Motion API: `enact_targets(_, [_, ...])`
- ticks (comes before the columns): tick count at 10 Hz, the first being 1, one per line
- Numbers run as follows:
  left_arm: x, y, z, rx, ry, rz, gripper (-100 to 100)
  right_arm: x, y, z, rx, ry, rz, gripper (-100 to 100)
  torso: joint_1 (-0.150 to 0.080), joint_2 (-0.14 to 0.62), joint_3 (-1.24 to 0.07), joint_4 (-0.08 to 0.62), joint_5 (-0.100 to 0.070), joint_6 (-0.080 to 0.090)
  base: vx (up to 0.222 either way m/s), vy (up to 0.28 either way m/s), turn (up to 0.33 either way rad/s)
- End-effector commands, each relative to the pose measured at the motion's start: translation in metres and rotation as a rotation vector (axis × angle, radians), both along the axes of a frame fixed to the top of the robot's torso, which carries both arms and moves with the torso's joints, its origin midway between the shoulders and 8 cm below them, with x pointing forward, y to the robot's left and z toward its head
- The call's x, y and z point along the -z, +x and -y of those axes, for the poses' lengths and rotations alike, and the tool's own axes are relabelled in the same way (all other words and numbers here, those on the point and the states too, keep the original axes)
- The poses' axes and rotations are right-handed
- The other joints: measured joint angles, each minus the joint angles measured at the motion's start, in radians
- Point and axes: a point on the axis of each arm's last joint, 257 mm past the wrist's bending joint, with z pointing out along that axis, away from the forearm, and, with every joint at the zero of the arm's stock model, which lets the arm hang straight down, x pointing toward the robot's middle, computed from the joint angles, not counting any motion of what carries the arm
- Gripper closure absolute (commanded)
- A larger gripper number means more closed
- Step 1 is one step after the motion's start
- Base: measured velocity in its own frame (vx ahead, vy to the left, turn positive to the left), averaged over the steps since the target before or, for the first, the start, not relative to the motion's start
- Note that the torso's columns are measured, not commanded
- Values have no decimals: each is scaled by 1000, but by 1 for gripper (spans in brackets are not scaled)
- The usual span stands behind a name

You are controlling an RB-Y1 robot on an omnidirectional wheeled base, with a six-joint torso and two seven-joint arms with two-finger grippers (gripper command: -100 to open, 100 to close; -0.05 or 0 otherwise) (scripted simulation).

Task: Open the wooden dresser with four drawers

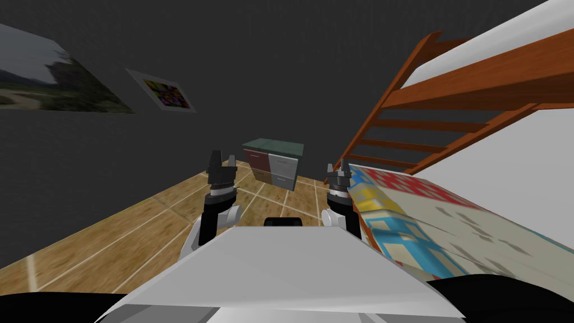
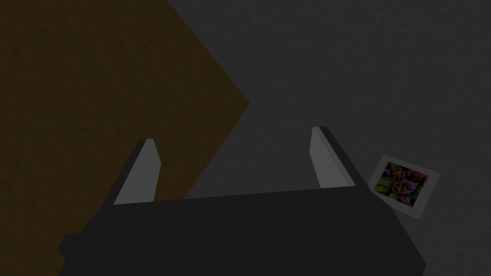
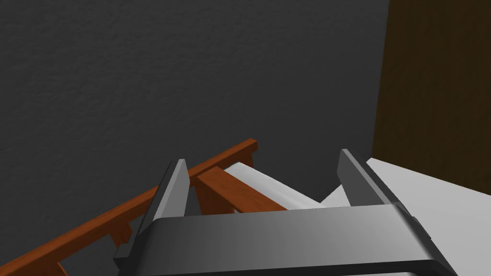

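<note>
The floor (image 1: 140, 224) is mottled tan-brown tiles with pale joint lines. The bed frame (image 1: 476, 73) is smooth reddish-brown wood. The wall (image 1: 280, 56) looks matt and rough. The dresser (image 1: 274, 162) has matt, plain-coloured fronts.

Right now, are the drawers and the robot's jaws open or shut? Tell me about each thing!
dresser: standing upright, all four drawers look shut.
left gripper: jaws open, holding nothing.
right gripper: jaws open, holding nothing.
bed: patterned cover spread flat on top.
</note>
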Motion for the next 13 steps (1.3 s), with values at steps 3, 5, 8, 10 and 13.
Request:
enact_targets(3, [0, 0, 0, 0, 0, 0, 0, 0, 0, 0, 0, 0, 0, 0, 0, 175, -351, 176, 0, 0, 0, 0, 0])
enact_targets(5, [0, 0, 0, 0, 0, 0, 0, 0, 0, 0, 0, 0, 0, 0, 0, 322, -644, 322, 0, 0, 0, 0, 0])
enact_targets(8, [0, 0, 0, 0, 0, 0, 0, 0, 0, 0, 0, 0, 0, 0, 0, 544, -1087, 544, 0, 0, 0, 0, 0])
enact_targets(10, [3, 2, 5, 14, 34, -8, -100, 0, 0, 0, 0, 0, 0, 0, 0, 691, -1382, 691, 0, 0, 9, -1, -2])
enact_targets(13, [14, 9, 13, 36, 106, -29, -100, 0, 0, 0, 0, 0, 0, 0, 0, 735, -1476, 736, 0, 0, 47, -8, -8])
